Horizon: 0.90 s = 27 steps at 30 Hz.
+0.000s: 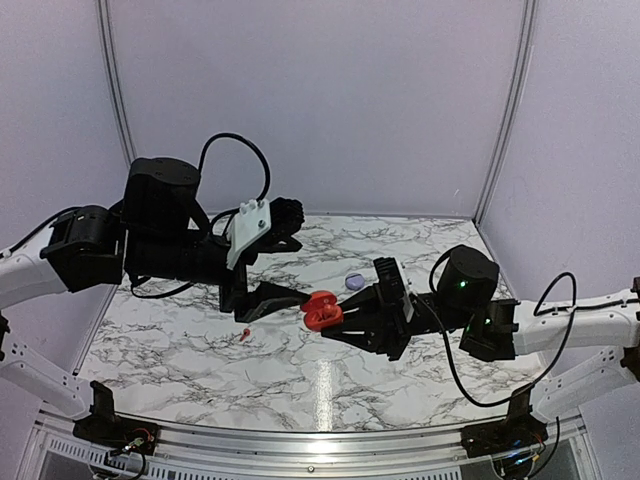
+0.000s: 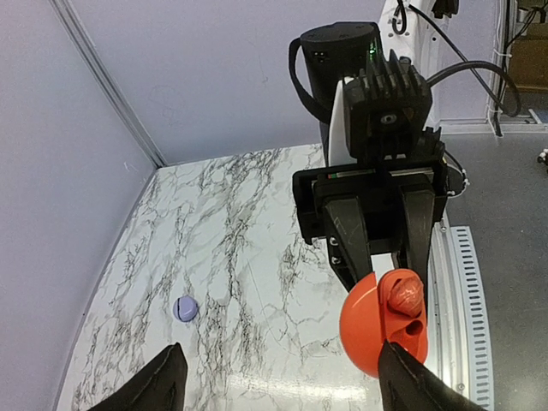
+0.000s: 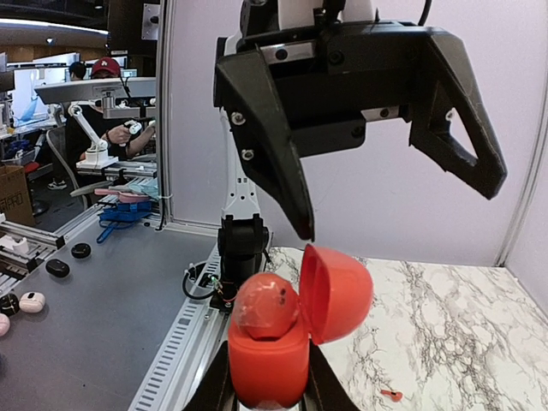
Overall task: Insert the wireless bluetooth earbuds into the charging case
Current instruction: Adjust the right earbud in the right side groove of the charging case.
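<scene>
The tiny red plastic earbud [image 1: 245, 335] lies on the marble table [image 1: 200, 380], nearest the empty, wide-open left gripper [image 1: 300, 268]; the right gripper [image 1: 337, 317] clamps the open round red plastic case [image 1: 320, 312].

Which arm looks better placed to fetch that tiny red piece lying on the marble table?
Left. The left fingers are open and empty, high above the loose earbud; the right fingers are shut on the open red case.

Marble-print tabletop [image 1: 420, 370], white with grey veins. Bright glare patch [image 1: 325, 385] toward the front edge. Pale lilac panel walls [image 1: 320, 100] on three sides, joined by slim metal corner posts [image 1: 118, 90]. Aluminium rail [image 1: 300, 443] along the near edge. Beyond the enclosure, in the right wrist view: grey bench surface [image 3: 111, 317], cardboard box [image 3: 12, 193], person in a red cap [image 3: 106, 68] at a workstation.
</scene>
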### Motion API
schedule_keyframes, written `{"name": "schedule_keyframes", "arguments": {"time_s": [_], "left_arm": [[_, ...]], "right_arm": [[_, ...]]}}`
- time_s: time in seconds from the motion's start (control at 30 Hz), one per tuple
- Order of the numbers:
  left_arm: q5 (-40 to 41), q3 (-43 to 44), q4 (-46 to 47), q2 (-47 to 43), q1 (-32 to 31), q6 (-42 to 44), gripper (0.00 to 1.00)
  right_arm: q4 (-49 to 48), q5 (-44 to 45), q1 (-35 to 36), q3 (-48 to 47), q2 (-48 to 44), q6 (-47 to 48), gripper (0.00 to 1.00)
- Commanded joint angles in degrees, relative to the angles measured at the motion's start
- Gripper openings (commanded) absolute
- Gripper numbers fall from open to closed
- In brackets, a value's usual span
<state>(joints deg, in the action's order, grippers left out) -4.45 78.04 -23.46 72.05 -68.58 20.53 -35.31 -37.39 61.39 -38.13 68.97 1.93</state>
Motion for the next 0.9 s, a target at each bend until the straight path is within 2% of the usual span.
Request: {"name": "schedule_keyframes", "arguments": {"time_s": [0.0,0.4,0.87], "left_arm": [[-1.0,-0.7,0.3,-1.7,0.2,-1.0,0.79],[-9.4,3.6,2.1,3.5,-0.2,-2.8,0.75],[-9.8,0.8,4.7,4.9,-0.3,-4.5,0.73]], "right_arm": [[-2.4,0.4,-0.3,1.1,-1.7,-0.7,0.00],[-1.2,-0.4,-0.1,0.2,-0.3,0.6,0.00],[2.1,1.0,1.0,-1.0,-0.6,3.3,0.00]]}}
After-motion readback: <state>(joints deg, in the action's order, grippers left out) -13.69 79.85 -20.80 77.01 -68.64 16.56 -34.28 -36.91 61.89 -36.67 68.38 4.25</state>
